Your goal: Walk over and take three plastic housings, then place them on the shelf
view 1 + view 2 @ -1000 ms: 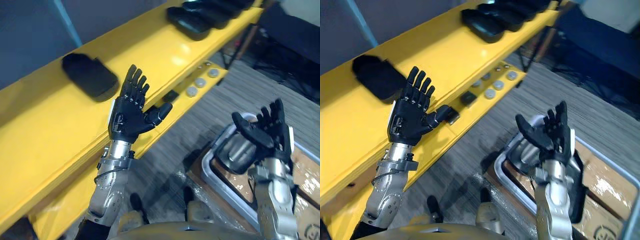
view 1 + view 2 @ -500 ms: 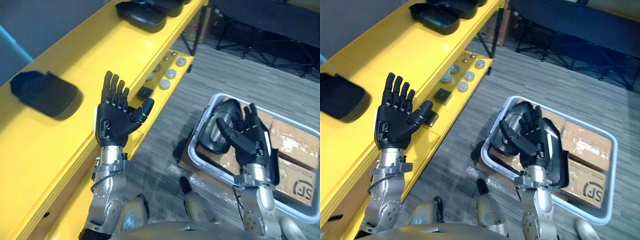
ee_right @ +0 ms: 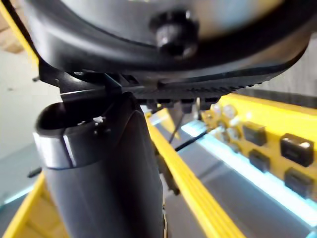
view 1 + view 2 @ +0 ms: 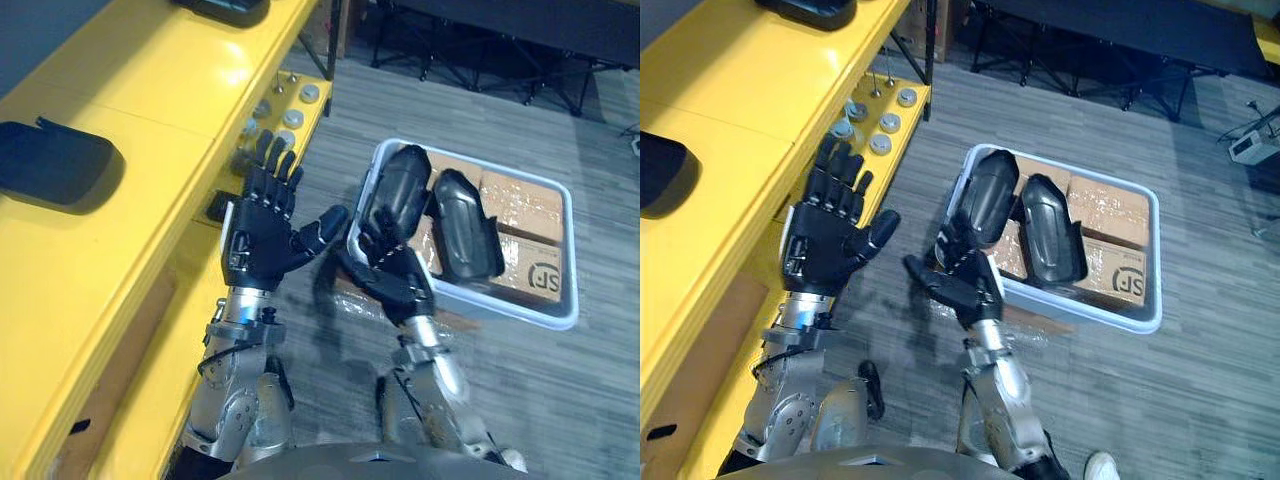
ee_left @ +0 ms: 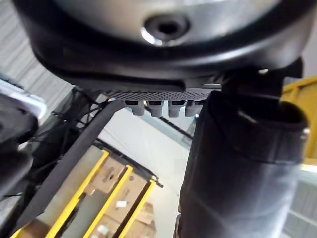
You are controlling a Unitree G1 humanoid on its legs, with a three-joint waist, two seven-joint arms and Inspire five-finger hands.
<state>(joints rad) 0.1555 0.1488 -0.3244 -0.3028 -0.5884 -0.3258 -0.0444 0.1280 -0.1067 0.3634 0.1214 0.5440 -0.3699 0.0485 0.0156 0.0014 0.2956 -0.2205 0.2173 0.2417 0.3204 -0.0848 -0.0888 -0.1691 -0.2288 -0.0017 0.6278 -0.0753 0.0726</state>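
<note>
Two black plastic housings [image 4: 400,195] side by side inside the white bin [image 4: 573,250], third housing [image 4: 50,165] on the yellow shelf [image 4: 150,90] well left of the bin, right hand [image 4: 392,275] spread and empty at the bin's left rim, left hand [image 4: 262,235] spread and empty between bin and shelf

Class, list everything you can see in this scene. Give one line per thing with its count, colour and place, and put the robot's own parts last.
shelf: one, yellow, along the robot's left
housings on the shelf: two, black, on its top surface, the far one cut off by the view's edge
round discs: several, silver-grey, on the shelf's lower level
floor: grey, striped
bin: one, white, on the floor ahead
housings in the bin: two, black, side by side
cardboard boxes: at least two, brown, in the bin
left hand: open, empty, by the shelf's edge
right hand: open, empty, at the bin's near corner
</note>
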